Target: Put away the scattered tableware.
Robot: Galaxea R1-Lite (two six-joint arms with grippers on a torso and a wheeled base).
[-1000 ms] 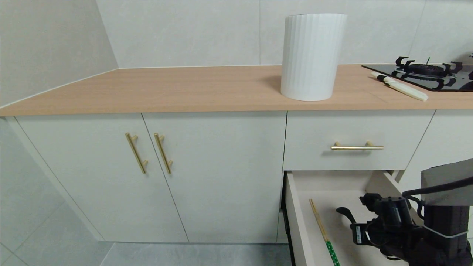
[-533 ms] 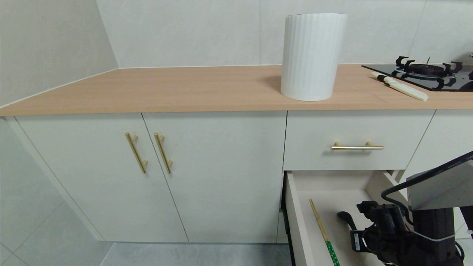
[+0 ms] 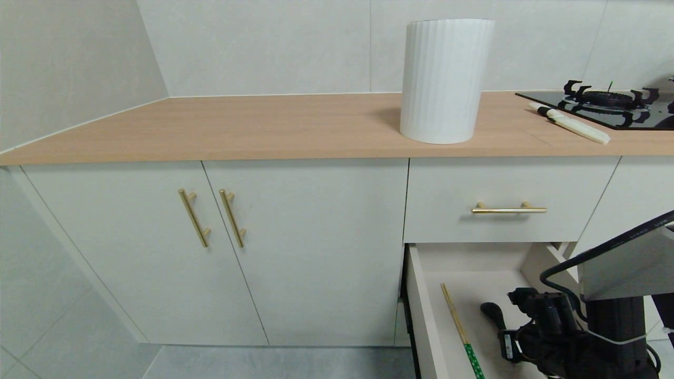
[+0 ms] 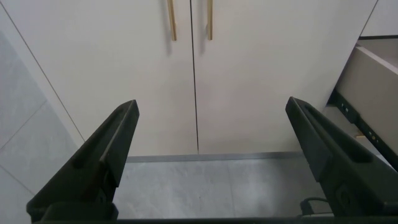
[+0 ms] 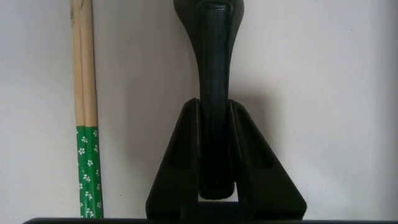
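Utensil (image 5: 211,62), black, being released by right end effector (image 5: 214,111), has sunk lower into drawer (image 3: 421,305) beside chopsticks (image 5: 84,93).

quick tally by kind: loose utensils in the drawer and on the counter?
chopsticks: 2, a pair lying in the open drawer
black utensil: 1, being released by the right gripper in the drawer
cream knife: 1, on the counter
Total: 4
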